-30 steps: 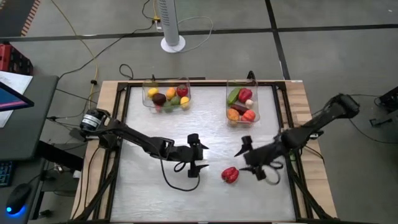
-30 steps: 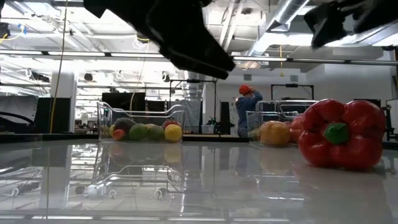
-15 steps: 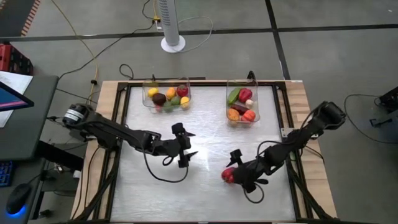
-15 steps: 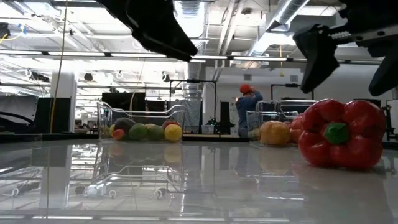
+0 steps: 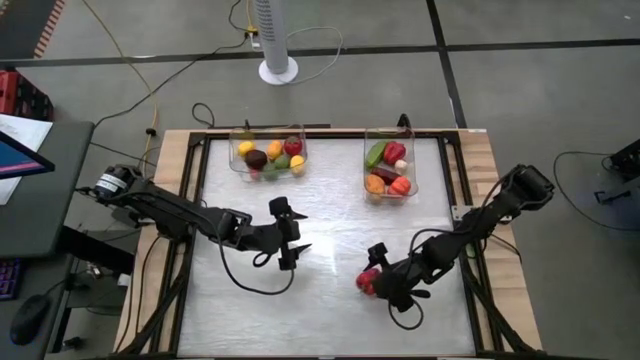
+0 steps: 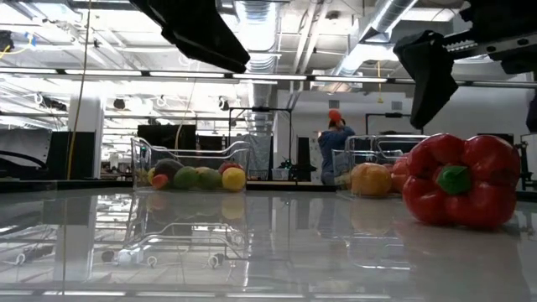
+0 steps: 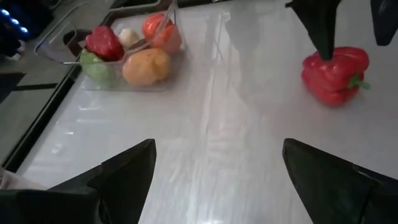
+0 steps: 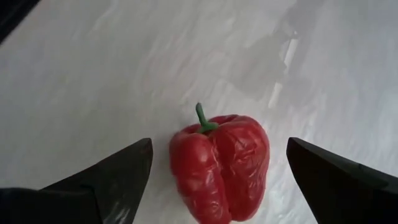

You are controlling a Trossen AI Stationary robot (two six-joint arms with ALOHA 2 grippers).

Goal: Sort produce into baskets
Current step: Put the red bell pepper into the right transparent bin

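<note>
A red bell pepper [image 5: 367, 282] lies on its side on the white table, right of centre toward the near edge; it also shows in the right wrist view [image 8: 221, 168] and the low view [image 6: 460, 180]. My right gripper [image 5: 384, 277] is open just above it, one finger on each side, with a gap on both sides. My left gripper [image 5: 290, 233] is open and empty over the table's middle. Two clear bins stand at the far edge, the left one [image 5: 267, 156] and the right one [image 5: 391, 170], each holding several produce pieces.
A black frame runs round the table [image 5: 320, 320]. In the low view a person [image 6: 334, 147] stands far off in the room behind the bins. A fan base [image 5: 278, 70] stands on the floor beyond the far edge.
My right gripper has moved toward the table's left and near edge and come down over the red pepper, staying open with a finger on each side. My left gripper has drawn back toward the table's left edge, still open. The pepper has not moved.
</note>
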